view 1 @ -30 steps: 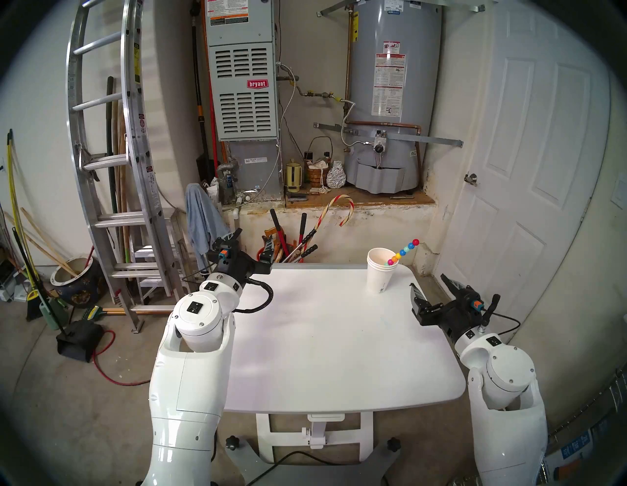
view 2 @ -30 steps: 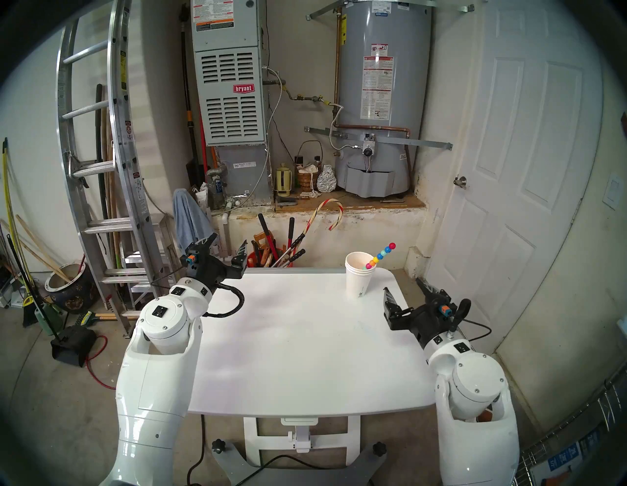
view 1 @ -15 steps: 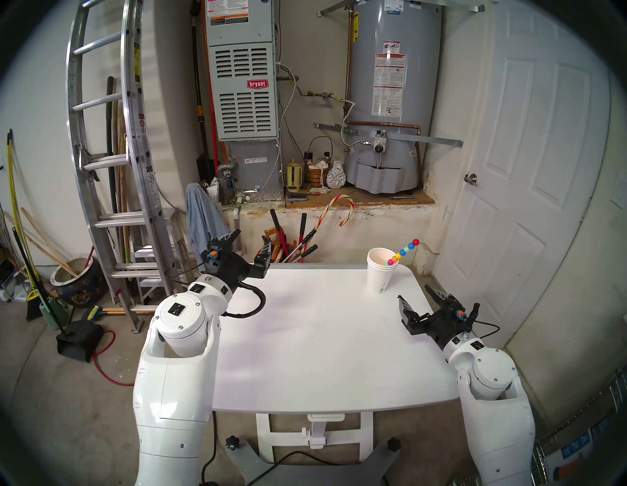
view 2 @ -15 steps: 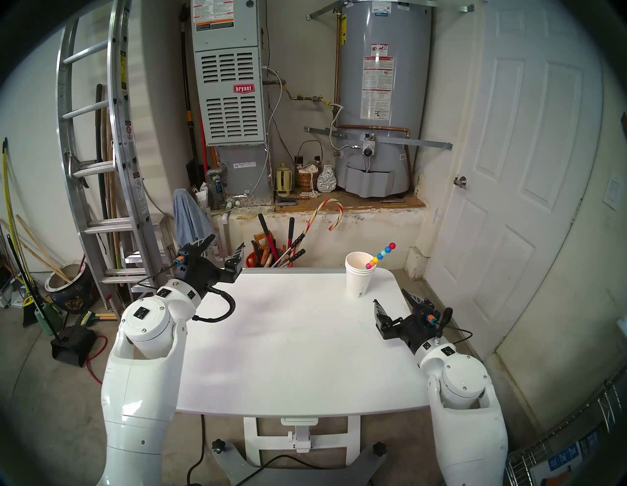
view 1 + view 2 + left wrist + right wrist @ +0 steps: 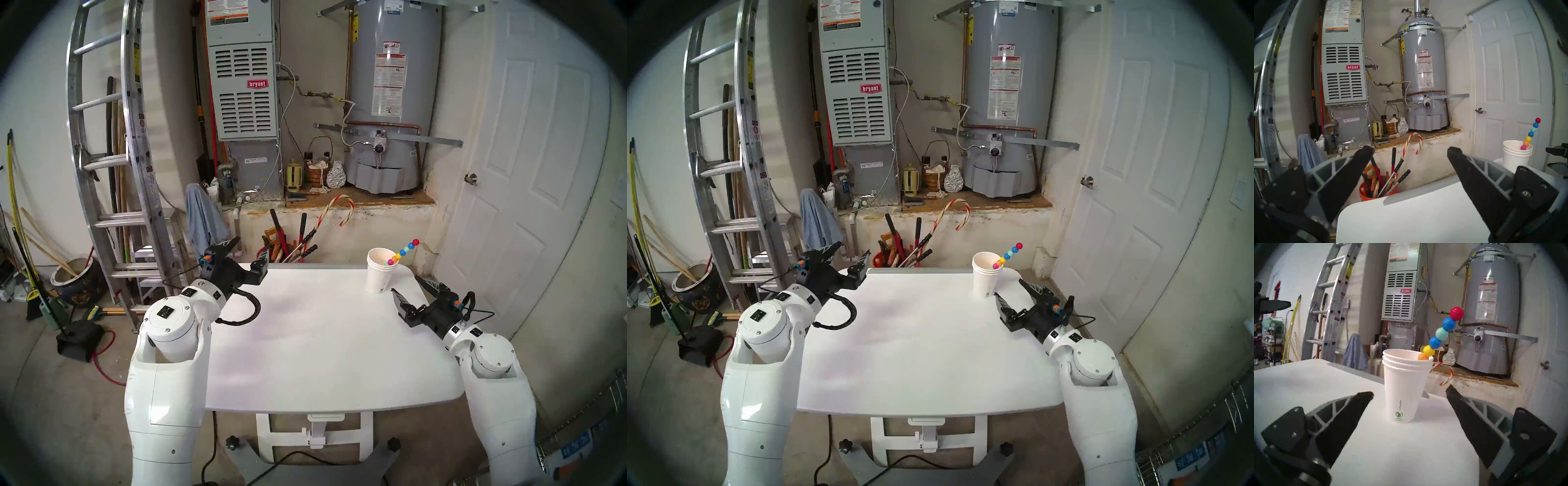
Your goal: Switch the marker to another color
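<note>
Bead-style marker (image 5: 1440,334), a slim stick of stacked round segments — red at top, then blue, teal, blue, yellow, orange, w/ pink lowest in head view — stands tilted in a stack of white paper cups (image 5: 1403,389), lower end inside, top leaning out to the right over the rim. Cups sit upright near far right corner of white table (image 5: 322,339).

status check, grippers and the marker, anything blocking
Left gripper open, empty. Right gripper open, empty, facing cups. Marker leaning in cups. Nothing blocking.
</note>
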